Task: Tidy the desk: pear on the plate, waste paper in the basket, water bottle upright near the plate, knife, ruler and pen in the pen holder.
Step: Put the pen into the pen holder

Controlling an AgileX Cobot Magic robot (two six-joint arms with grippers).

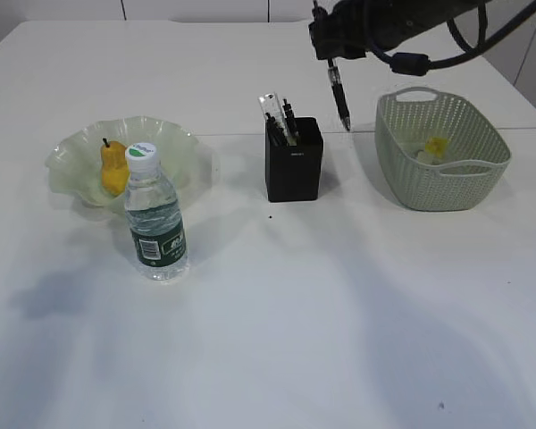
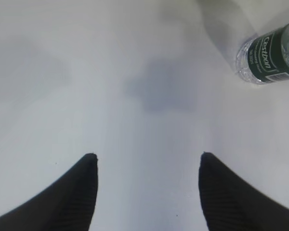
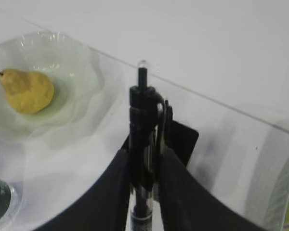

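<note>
- The desk [image 1: 339, 304] is a large plain white tabletop, with a second white surface joining it along a seam behind the objects.
- The right gripper [image 3: 144, 166] is clamped on a black pen [image 1: 339, 94]; in the right wrist view its two dark fingers [image 3: 113, 192] press on the barrel from either side.
- The pen hangs upright from that gripper in the air, tip down, above the desk and clear of it.
- Just below and to the left of the pen stands the black pen holder [image 1: 294, 165], with a clear ruler [image 1: 274, 114] and dark implements sticking out of its top.
- To the right of the held pen sits the sage-green basket [image 1: 442, 161], with yellow waste paper [image 1: 436, 146] inside.
- Well off to the left of the pen is the pale green plate [image 1: 174, 147], and the yellow pear [image 1: 113, 167] lies on it.
- The water bottle [image 1: 154, 219] stands upright just in front of the plate, white cap up.
- The left gripper [image 2: 147, 192] hovers over bare desk with its jaws spread apart and nothing between them; the bottle is up and to the right of it in the left wrist view.
</note>
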